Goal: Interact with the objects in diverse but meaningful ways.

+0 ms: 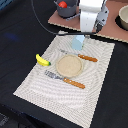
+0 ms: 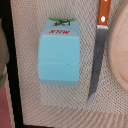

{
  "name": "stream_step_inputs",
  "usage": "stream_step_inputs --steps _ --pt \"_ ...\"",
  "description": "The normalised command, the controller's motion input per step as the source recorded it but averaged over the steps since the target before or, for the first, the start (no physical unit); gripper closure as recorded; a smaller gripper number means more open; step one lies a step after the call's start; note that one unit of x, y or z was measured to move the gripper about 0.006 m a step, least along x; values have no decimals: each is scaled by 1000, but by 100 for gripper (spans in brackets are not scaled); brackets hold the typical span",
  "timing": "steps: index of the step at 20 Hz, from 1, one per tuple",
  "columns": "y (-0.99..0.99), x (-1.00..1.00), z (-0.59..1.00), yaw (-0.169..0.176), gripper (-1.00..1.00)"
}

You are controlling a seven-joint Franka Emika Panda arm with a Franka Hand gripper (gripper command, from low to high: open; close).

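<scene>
A small light-blue milk carton lies on the striped place mat near its far edge; the wrist view shows the carton from straight above, label "MILK" readable. A yellow banana rests at the mat's edge on the exterior view's left. A red tomato-like ball sits in a grey pan on the brown board behind. My gripper hangs above the board's front edge, up and to the exterior view's right of the carton, holding nothing that shows. Its fingers are too unclear to read.
A round tan plate sits mid-mat, with an orange-handled knife beyond it and an orange-handled fork in front. The knife lies beside the carton in the wrist view. A bowl stands on the board.
</scene>
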Motion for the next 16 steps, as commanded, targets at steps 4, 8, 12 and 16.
stream_step_inputs --steps 4,8,12,16 --pt "0 0 0 0 -100" --pt "-6 -16 -3 -7 -100" --pt "-194 -58 -11 -18 -100" --pt "-67 -9 -8 0 -100"
